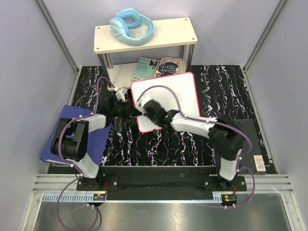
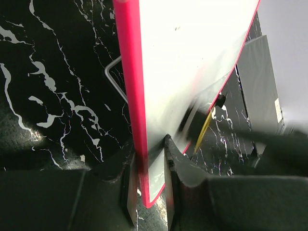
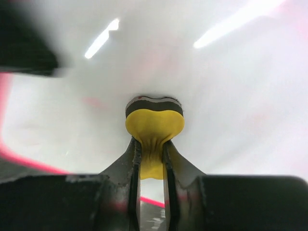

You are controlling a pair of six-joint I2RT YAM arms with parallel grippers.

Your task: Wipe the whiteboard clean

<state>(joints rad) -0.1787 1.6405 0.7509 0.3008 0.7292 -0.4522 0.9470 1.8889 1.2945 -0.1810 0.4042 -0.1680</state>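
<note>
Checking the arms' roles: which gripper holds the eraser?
The right gripper, pinching the yellow eraser against the whiteboard; the left gripper clamps its pink edge instead.

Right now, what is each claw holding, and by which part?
The left claw clamps the whiteboard by its pink edge, near a corner. The right claw pinches a yellow eraser by its narrow end.

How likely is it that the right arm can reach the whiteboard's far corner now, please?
Probably yes: the right gripper holds its eraser against the whiteboard, the left gripper clamps only the left edge, and nothing lies on the far part. The right arm looks fairly stretched, though.
</note>
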